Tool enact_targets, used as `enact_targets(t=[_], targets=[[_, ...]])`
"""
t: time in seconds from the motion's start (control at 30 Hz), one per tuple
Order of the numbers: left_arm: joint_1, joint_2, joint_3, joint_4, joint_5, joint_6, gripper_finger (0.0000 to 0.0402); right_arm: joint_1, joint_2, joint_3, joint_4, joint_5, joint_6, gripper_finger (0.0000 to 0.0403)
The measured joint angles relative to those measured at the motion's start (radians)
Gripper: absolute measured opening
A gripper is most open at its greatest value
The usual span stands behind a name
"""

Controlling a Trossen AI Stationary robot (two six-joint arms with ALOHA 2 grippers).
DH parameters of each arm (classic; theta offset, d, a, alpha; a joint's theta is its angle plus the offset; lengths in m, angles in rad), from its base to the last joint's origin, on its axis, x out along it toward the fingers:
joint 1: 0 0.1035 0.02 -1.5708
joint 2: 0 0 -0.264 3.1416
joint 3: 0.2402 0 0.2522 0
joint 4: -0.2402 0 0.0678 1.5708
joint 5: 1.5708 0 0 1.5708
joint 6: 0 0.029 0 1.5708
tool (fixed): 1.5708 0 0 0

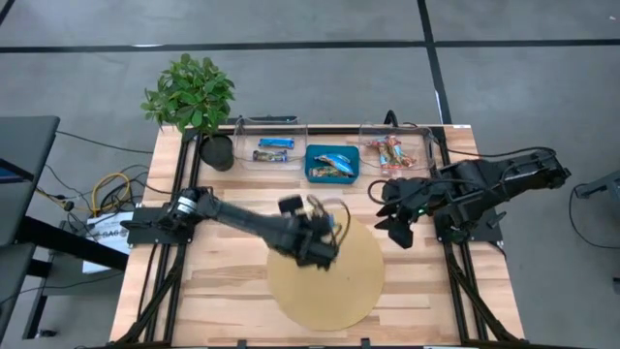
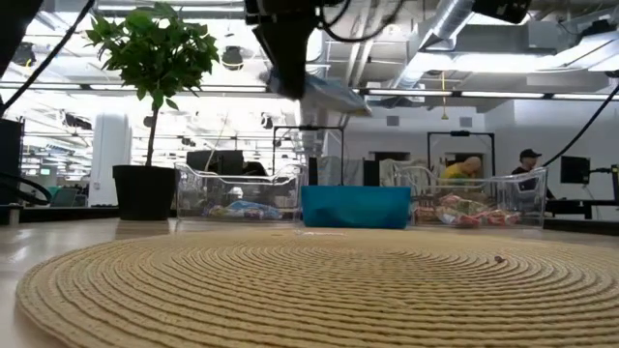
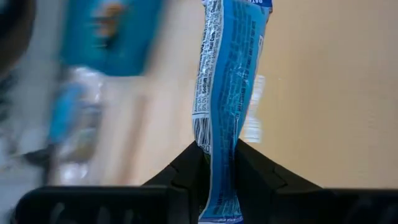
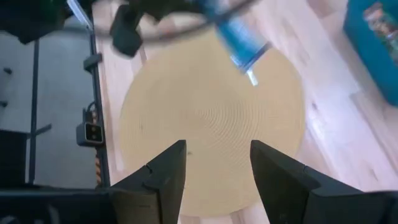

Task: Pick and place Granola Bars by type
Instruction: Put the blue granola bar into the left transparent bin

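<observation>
My left gripper [image 1: 318,231] hangs over the round woven mat [image 1: 325,281] and is shut on a bright blue granola bar [image 3: 227,87]. The low view shows this bar [image 2: 329,93] high above the mat. My right gripper [image 4: 217,165] is open and touches nothing; it waits at the mat's right edge [image 1: 395,221]. More bars lie in the far trays: blue ones in the left clear tray [image 1: 274,149], blue-and-silver ones in the teal tray [image 1: 332,165], red-and-tan ones in the right clear tray [image 1: 391,151]. My left gripper pinches the blue bar between its two fingers [image 3: 186,171], on the wrapper near one end [image 3: 219,155]. The rest of the bar sticks out past the fingertips. It is lifted clear of the mat, with nothing under it.
A potted plant [image 1: 192,97] stands at the table's far left corner, beside the left clear tray. The three trays line the far edge. Black frame rails run along the table's left and right sides. People sit in the room beyond the table [image 2: 462,170].
</observation>
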Motion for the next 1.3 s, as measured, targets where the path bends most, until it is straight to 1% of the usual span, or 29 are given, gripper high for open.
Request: enact_targets(t=[0.07,0.17,0.3,0.37,0.43,0.5,0.63,0.7,0.73,0.8,0.9,0.93,1.03,1.13,1.2,1.3], targets=[[0.032,-0.021,0.035,-0.083,-0.043,-0.017,0.0067,0.0,-0.022,0.0,-0.001,0.024,0.0,0.0169],[0.083,-0.096,0.038,-0.111,-0.077,-0.018,0.0066,0.0,-0.051,0.0,-0.001,0.057,0.0,0.0169],[0.156,-0.221,0.002,-0.091,-0.119,-0.017,0.0066,0.0,-0.076,0.0,0.004,0.096,0.0,0.0169],[0.199,-0.288,-0.045,-0.033,-0.117,-0.003,0.0066,0.0,-0.078,0.0,0.006,0.111,0.0,0.0169],[0.246,-0.357,-0.119,0.038,-0.095,0.018,0.0066,0.0,-0.073,0.0,0.005,0.156,0.0,0.0169],[0.298,-0.422,-0.212,0.113,-0.061,0.028,0.0066,0.0,-0.058,0.0,0.009,0.242,0.001,0.0169],[0.41,-0.535,-0.405,0.303,0.055,0.03,0.0066,0.0,-0.02,0.0,0.061,0.502,0.0,0.0169],[0.464,-0.578,-0.486,0.384,0.086,0.029,0.0066,-0.014,-0.008,0.0,0.085,0.62,-0.007,0.0169],[0.492,-0.595,-0.523,0.42,0.092,0.025,0.0066,-0.029,0.002,0.0,0.097,0.667,-0.011,0.0169],[0.546,-0.612,-0.58,0.467,0.096,0.018,0.0066,-0.07,0.021,0.0,0.101,0.71,-0.02,0.0169],[0.635,-0.614,-0.638,0.522,0.154,0.019,0.0066,-0.141,0.045,0.0,0.116,0.721,-0.054,0.0169],[0.664,-0.613,-0.653,0.542,0.181,0.023,0.0066,-0.163,0.051,0.0,0.119,0.707,-0.079,0.0169],[0.741,-0.599,-0.686,0.619,0.22,0.042,0.0066,-0.223,0.076,0.0,0.168,0.635,-0.189,0.0169],[0.81,-0.593,-0.706,0.69,0.252,0.045,0.0066,-0.276,0.084,-0.001,0.207,0.547,-0.258,0.0169],[0.861,-0.588,-0.71,0.697,0.31,0.045,0.0066,-0.308,0.084,0.0,0.233,0.498,-0.283,0.0169],[0.923,-0.56,-0.712,0.685,0.394,0.044,0.0066,-0.348,0.084,0.0,0.265,0.457,-0.298,0.0169]])
